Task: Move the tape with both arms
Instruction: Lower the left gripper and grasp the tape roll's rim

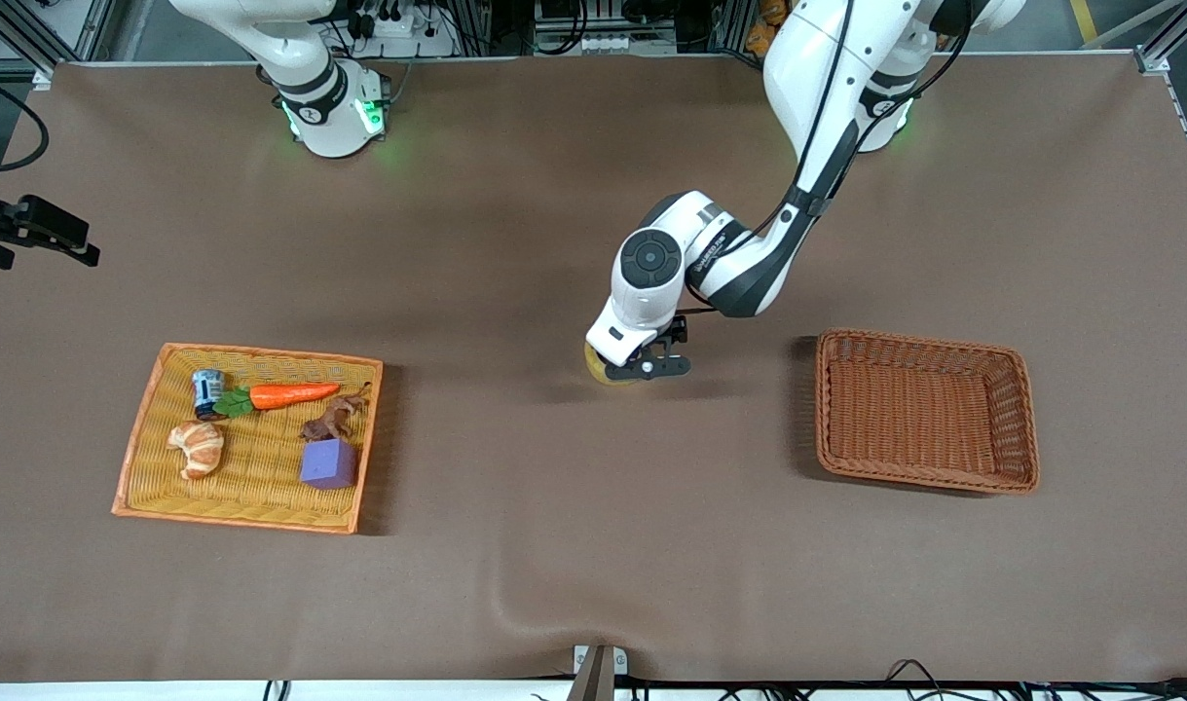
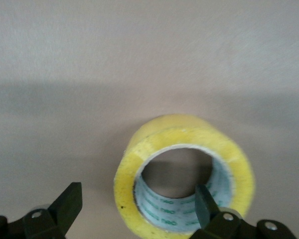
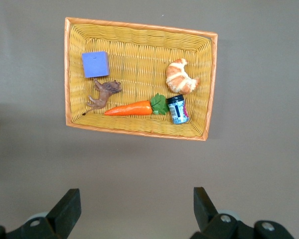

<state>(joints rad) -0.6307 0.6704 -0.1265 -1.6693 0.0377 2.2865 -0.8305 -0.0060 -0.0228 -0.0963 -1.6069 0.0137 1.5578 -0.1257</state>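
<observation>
The tape (image 2: 189, 130), a yellowish ring with a grey printed core, lies flat on the brown table near its middle. In the front view only its edge (image 1: 599, 367) shows under the left hand. My left gripper (image 1: 653, 366) is low over it and open. In the left wrist view the left gripper (image 2: 138, 194) straddles the ring's wall: one finger (image 2: 203, 200) is inside the hole and the other (image 2: 70, 201) is outside, both apart from the wall. My right gripper (image 3: 137, 196) is open and holds nothing, high above the table with the yellow tray below it.
A yellow wicker tray (image 1: 262, 352) toward the right arm's end holds a purple block (image 1: 328, 463), a croissant (image 1: 197, 447), a carrot (image 1: 291, 394), a small can (image 1: 206, 391) and a brown toy animal (image 1: 332, 421). A brown wicker basket (image 1: 924, 340) sits toward the left arm's end.
</observation>
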